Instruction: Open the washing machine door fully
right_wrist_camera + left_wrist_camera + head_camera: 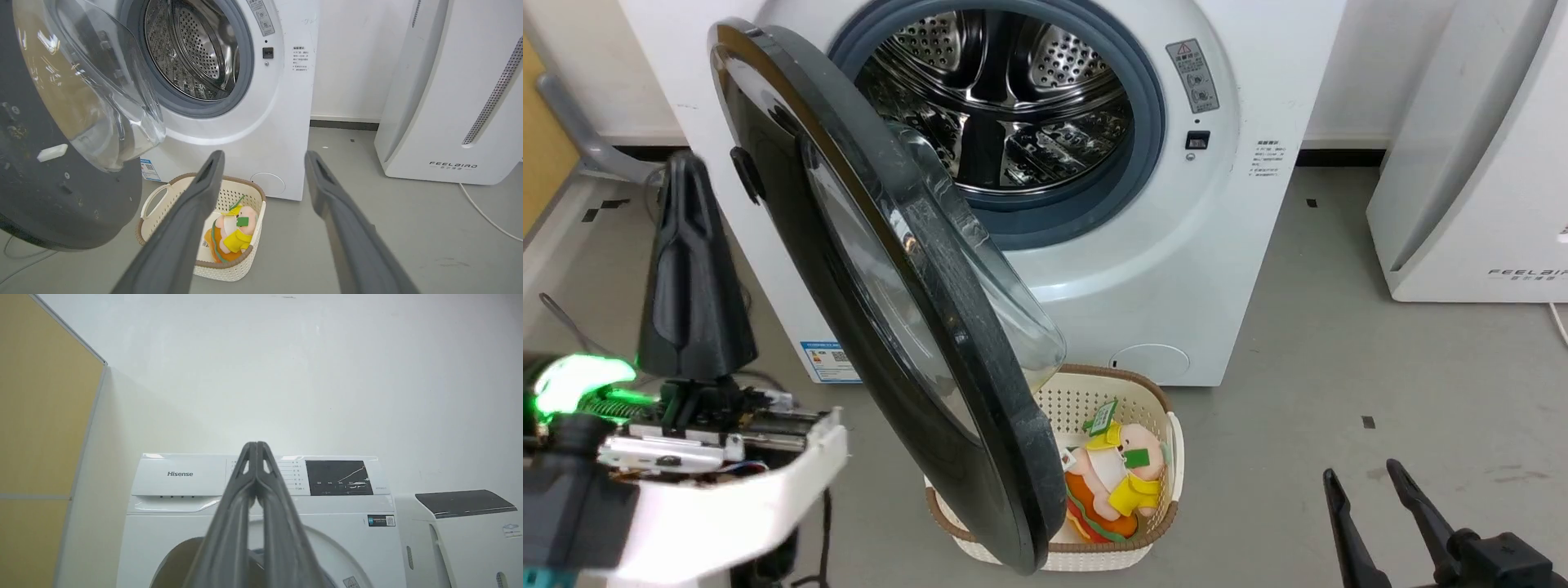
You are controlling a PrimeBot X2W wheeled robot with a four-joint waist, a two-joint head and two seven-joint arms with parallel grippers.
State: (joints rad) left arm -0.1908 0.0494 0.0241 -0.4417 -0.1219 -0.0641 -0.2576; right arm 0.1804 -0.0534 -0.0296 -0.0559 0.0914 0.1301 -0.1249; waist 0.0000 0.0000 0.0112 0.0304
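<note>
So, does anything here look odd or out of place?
Nothing is spilled or broken. One oddity: a basket holding a plush toy stands on the floor right before the washer, close to the lower edge of the open door, where it might get in the way. The door's inner face looks dusty.

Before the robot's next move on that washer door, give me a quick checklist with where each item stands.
1. Door travel: not ok; the washing machine door is only partly swung out from the washing machine.
2. Pushing tool: ok; the left gripper is shut.
3. Contact: cannot tell; it sits beside the door's outer face.
4. Other arm: ok; the right gripper is open, low, apart from the door.
5. Swing path: cannot tell; the basket lies near the door's lower edge.
</note>
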